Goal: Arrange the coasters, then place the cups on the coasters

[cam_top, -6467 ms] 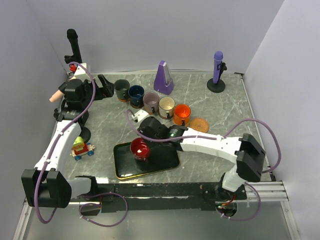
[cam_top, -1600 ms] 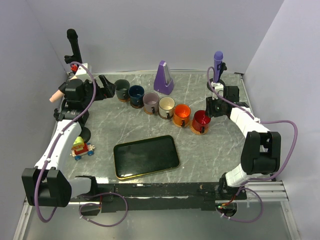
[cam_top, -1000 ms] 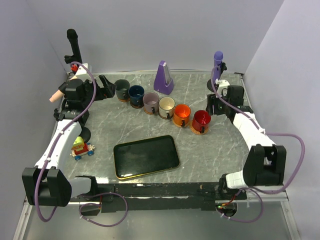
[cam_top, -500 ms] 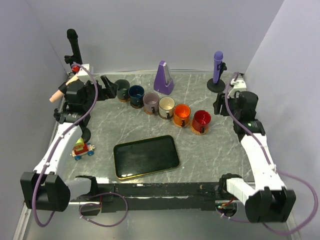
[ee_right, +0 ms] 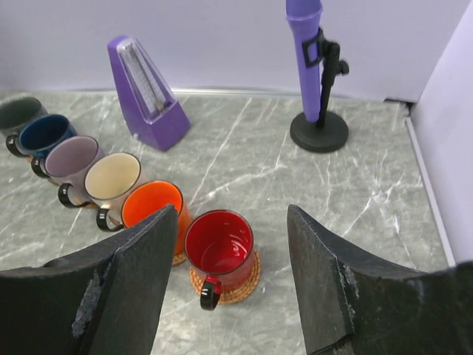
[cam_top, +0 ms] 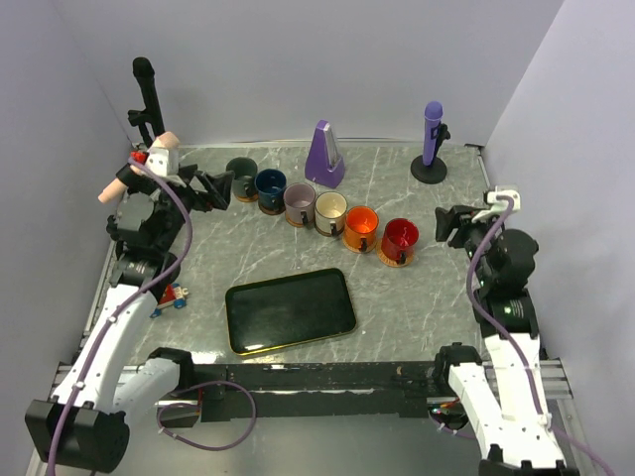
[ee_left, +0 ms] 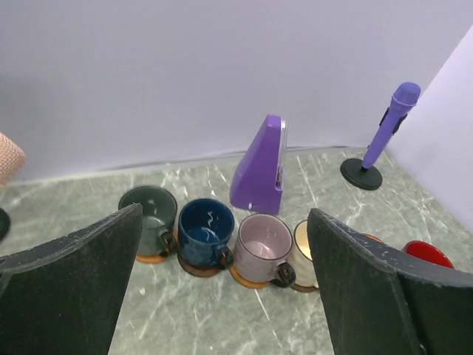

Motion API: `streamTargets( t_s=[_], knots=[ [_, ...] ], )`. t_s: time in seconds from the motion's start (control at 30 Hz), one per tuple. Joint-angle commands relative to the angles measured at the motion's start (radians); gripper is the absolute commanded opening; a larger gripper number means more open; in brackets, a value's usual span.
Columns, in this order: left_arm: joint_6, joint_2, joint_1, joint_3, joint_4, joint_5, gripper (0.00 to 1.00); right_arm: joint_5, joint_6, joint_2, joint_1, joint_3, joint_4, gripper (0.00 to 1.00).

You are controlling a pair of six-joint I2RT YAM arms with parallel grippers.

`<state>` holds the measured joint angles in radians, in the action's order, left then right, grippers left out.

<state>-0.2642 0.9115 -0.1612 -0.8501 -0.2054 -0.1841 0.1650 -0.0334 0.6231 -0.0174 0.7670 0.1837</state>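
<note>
Six cups stand in a diagonal row, each on its own coaster: dark green-grey (cam_top: 241, 176), navy (cam_top: 270, 186), lilac (cam_top: 300, 201), cream (cam_top: 330, 208), orange (cam_top: 360, 225) and red (cam_top: 400, 238). The red cup (ee_right: 219, 244) sits upright on a woven coaster (ee_right: 238, 290), handle toward the camera. Brown coasters (ee_left: 247, 278) show under the left-hand cups. My left gripper (cam_top: 220, 186) hangs open, left of the dark green-grey cup (ee_left: 150, 214) and apart from it. My right gripper (cam_top: 448, 224) is open, right of the red cup, holding nothing.
A black tray (cam_top: 290, 309) lies near the front middle. A purple metronome (cam_top: 324, 156) stands behind the row. A purple microphone on a stand (cam_top: 430, 139) is at the back right, a black one (cam_top: 146, 94) at the back left. A small toy (cam_top: 171, 296) lies under the left arm.
The red cup went from the tray onto the last coaster, and the right gripper let it go. Both arms have since drawn back from the row toward the near side.
</note>
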Motion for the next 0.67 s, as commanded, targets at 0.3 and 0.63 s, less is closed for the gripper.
streamTargets(
  t_s=[0.3,0.63],
  knots=[
    [0.049,-0.105,-0.020,0.075,-0.163,0.035,0.97,-0.025,0.013,-0.092,0.007,-0.084,-0.110,0.68],
    [0.057,-0.079,-0.027,0.059,-0.134,0.055,0.97,-0.019,0.007,-0.102,0.007,-0.095,-0.124,0.68]
  ],
)
